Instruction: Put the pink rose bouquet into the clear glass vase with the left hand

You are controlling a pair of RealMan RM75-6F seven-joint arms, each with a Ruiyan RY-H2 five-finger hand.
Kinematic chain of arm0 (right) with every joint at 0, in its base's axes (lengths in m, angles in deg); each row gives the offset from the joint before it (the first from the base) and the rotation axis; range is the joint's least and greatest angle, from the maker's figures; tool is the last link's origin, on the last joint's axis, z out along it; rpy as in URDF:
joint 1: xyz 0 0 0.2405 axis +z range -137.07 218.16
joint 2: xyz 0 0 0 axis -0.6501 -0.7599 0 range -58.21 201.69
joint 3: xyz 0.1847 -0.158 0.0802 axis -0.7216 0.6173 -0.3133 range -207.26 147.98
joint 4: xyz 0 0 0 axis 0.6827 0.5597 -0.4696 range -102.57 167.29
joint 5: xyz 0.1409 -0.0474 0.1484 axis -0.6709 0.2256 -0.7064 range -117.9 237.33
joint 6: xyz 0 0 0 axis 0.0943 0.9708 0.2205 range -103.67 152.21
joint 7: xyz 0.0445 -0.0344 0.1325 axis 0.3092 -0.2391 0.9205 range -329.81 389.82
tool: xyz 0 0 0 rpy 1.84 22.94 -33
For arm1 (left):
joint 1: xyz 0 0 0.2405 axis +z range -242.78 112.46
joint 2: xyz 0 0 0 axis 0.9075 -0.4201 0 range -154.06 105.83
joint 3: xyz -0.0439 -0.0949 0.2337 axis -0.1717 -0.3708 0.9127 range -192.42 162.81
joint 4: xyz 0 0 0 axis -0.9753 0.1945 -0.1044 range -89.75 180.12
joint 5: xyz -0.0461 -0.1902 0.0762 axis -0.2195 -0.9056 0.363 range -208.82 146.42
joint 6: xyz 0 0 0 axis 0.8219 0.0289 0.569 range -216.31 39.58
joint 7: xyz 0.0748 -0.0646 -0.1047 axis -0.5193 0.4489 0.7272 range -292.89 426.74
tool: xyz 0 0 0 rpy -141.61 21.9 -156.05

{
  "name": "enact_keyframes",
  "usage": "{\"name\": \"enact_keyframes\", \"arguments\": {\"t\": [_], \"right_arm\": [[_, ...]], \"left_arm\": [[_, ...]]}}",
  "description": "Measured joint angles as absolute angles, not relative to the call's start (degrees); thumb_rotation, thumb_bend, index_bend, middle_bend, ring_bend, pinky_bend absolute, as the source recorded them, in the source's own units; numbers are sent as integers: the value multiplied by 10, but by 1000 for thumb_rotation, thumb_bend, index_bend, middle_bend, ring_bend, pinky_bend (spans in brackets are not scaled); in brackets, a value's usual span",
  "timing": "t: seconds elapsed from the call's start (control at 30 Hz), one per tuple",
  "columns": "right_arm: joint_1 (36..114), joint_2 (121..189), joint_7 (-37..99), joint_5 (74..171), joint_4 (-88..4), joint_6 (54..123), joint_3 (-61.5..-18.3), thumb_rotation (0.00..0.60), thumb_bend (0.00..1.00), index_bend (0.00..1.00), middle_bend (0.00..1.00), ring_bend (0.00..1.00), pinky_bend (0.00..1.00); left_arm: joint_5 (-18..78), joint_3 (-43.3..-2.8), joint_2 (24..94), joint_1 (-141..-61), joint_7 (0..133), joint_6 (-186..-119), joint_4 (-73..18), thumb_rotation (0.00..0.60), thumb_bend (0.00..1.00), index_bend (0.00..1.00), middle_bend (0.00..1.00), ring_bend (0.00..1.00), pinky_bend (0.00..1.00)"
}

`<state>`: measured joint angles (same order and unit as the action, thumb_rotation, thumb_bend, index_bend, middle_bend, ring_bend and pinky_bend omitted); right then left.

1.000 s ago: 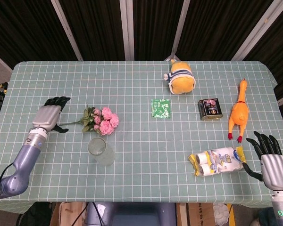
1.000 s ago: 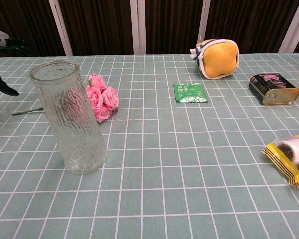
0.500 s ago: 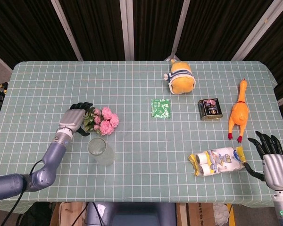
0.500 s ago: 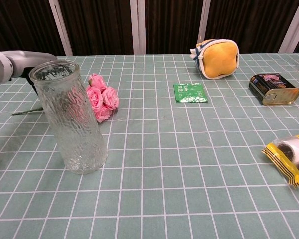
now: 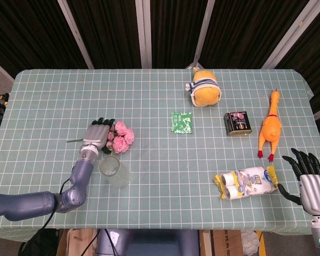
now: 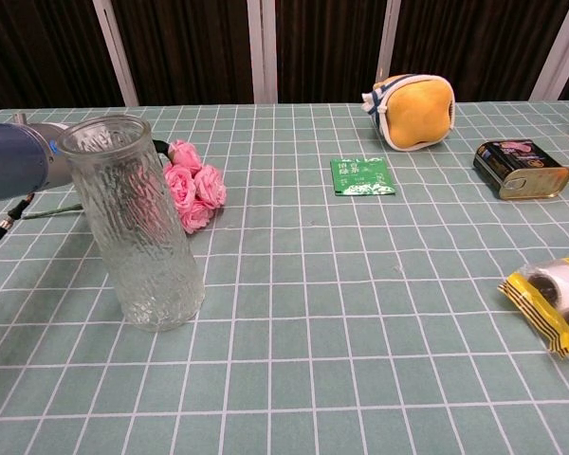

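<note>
Bouquet: the pink rose bouquet (image 5: 119, 136) lies on its side on the worktop (image 5: 160, 96), blooms toward the middle, green stem trailing out to the left edge side – just behind the vase.
Vase: the clear glass vase (image 6: 133, 223) stands upright, mouth open, just in front of the flowers; in the chest view the blooms peek out beside its upper wall.
Left hand: the left hand (image 5: 96, 136) sits over the leafy neck of the bouquet, fingers pointing toward the back of the table. Whether the fingers have closed on the stems I cannot tell; the back of the hand hides them from the head view, and the vase blocks them from the chest view.
Right hand: the right hand (image 5: 308, 178) hovers at the near right corner, fingers spread and holding nothing, beside a bag of rolls (image 5: 245, 182).
Handling: the bouquet looks light and soft – petals crush easily, and the thin stem probably bends. The bound neck just below the leaves seems the best hold, leaving the stem end free to go in first.
Risk: the vase is tall, narrow and glass; a knock from the forearm (image 6: 14, 161) close beside it could tip it, so the lift likely needs to clear the rim before the stem is lowered in.
Others: a yellow pouch (image 5: 205, 90), green packet (image 5: 182, 123), dark tin (image 5: 237, 123) and rubber chicken (image 5: 270, 128) lie well apart on the right.
</note>
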<state>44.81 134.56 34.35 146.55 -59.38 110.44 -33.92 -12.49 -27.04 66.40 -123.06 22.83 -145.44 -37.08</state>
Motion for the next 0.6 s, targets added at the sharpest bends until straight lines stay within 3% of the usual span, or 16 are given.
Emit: {"name": "enact_keyframes", "arguments": {"t": [0.2, 0.6], "right_arm": [[447, 1344, 351, 1466, -592, 1105, -339, 600, 280, 206, 88, 77, 0], [447, 1342, 361, 1466, -591, 1105, -339, 600, 280, 206, 88, 77, 0]], "left_arm": [[-116, -270, 684, -1238, 228, -1460, -345, 600, 403, 224, 328, 237, 351], [-48, -272, 708, -1225, 260, -1484, -311, 600, 454, 322, 467, 342, 460]]}}
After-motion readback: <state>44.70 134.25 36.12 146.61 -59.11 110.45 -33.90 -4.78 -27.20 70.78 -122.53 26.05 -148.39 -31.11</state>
